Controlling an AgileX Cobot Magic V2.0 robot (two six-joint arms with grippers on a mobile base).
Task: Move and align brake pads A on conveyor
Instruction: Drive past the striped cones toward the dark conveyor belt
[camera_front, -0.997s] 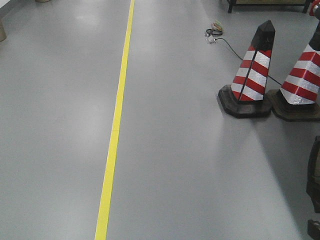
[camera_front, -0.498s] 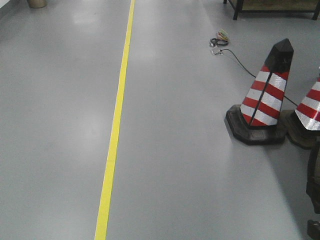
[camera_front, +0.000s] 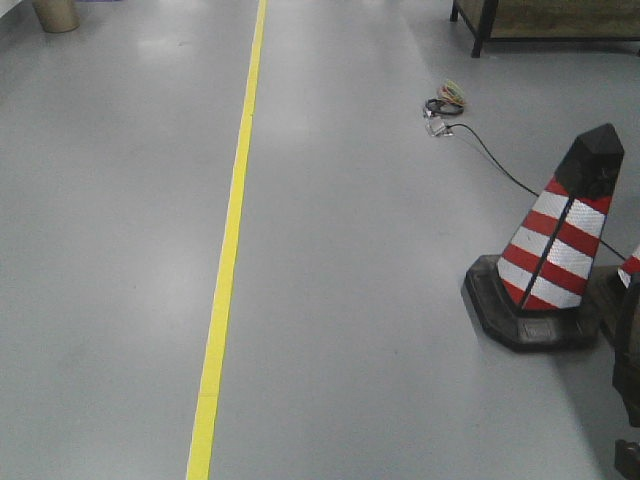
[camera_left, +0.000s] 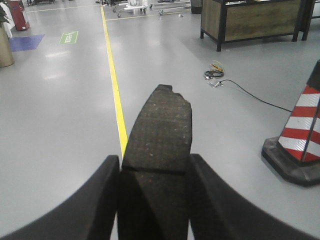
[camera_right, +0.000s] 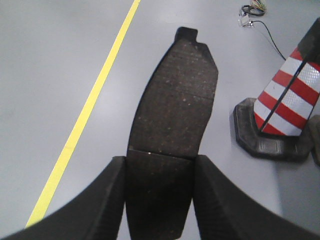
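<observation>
The left gripper (camera_left: 154, 167) is clamping a brake pad, the left-hand brake pad (camera_left: 161, 127), with both fingers pressing on its side edges just behind the cross groove. The right gripper (camera_right: 160, 165) is gripping the right-hand brake pad (camera_right: 175, 100) in the same way. Each pad is sticking out past its jaws, its long axis running straight away from the wrist. The friction face is turned toward the camera and the tabbed end is pointing forward, curving slightly.

Below them the grey floor (camera_front: 380, 330) is showing, so both pads are hanging in the air. The conveyor is not appearing in any view.

Roughly half of each pad is overhanging the fingers. I judge that a jolt could make one pivot or slide out, leaving it askew for alignment or dropping it.

Further out, a striped traffic cone (camera_front: 560, 265) is standing close on the right. A black cable (camera_front: 495, 160) is trailing across the floor beyond it, so a wheel or arm could be catching either. The yellow floor line (camera_front: 228, 250) is running ahead past the left of a wooden cabinet (camera_left: 250, 20).
</observation>
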